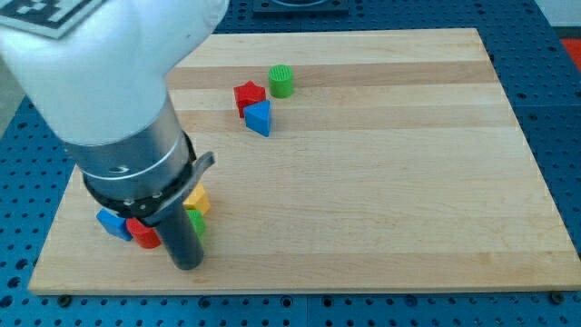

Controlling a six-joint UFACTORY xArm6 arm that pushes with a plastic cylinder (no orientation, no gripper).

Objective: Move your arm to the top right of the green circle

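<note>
The green circle [281,81] is a short green cylinder near the view's top, left of centre, on the wooden board [381,163]. A red star [249,94] sits just to its lower left, and a blue triangle [259,117] lies below the star. My tip [188,264] is at the view's bottom left, far below and left of the green circle. It stands among a cluster of blocks: a yellow block [198,198], a green block [197,222], a red block [143,233] and a blue block [113,222], partly hidden by the arm.
The large white and grey arm body [109,82] fills the view's upper left and hides part of the board. The board's bottom edge runs just below my tip. Blue perforated table surrounds the board.
</note>
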